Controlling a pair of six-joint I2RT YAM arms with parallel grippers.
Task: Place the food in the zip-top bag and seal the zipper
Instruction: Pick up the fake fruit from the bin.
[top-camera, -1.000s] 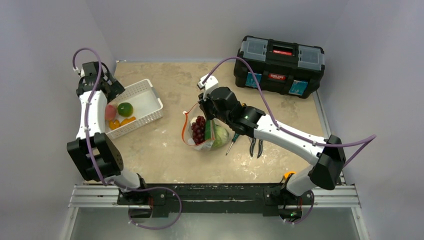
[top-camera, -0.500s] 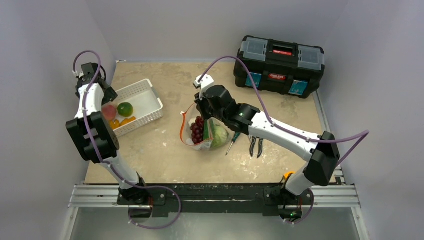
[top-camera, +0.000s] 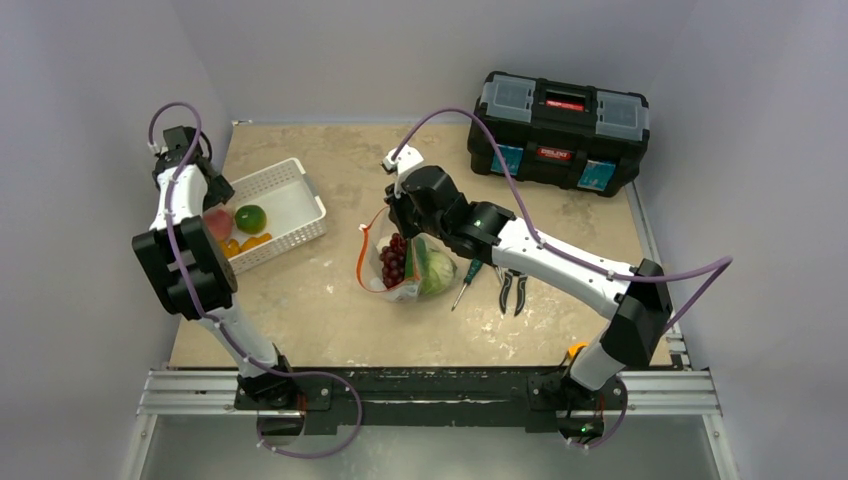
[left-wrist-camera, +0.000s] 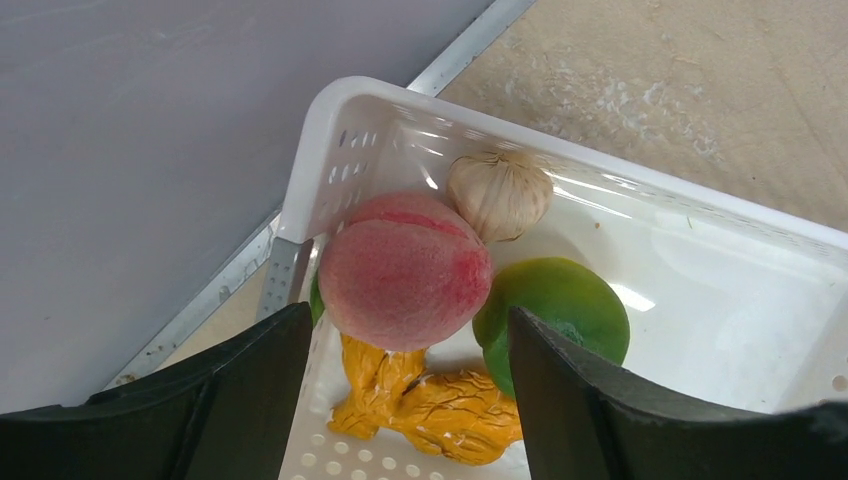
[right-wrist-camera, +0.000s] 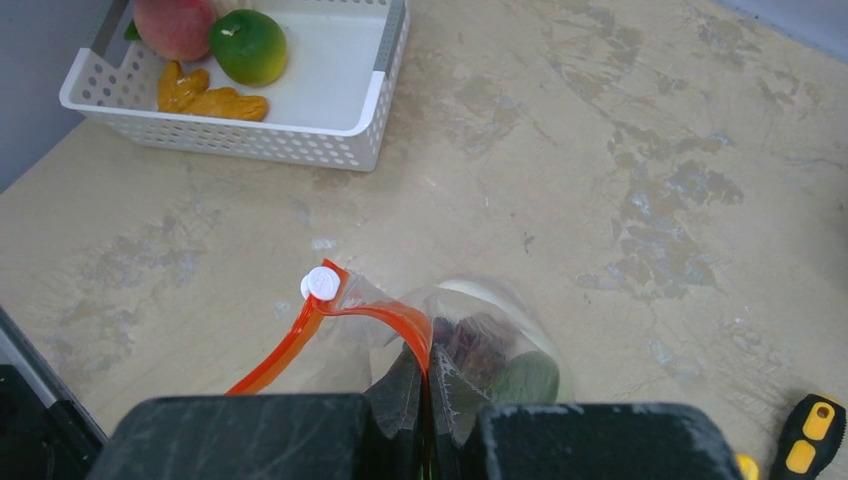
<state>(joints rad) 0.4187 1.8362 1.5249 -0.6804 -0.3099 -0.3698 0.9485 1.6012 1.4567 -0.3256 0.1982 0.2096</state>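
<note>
Now, left hand (left-wrist-camera: 405, 335) spread flanking one peach (left-wrist-camera: 405, 270) (in one basket (left-wrist-camera: 345, 165)), right hand (right-wrist-camera: 425, 400) pinching one zipper (right-wrist-camera: 375, 315).

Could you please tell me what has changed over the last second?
The left arm folded its elbow in, bringing the left gripper, jaws open, over the peach in the basket. The right gripper, shut on the zipper, drew the bag slightly left. Toolbox, screwdriver and pliers stayed put.

Bright, even overhead light, soft shadows, and glare inside the white basket (left-wrist-camera: 720, 270).
</note>
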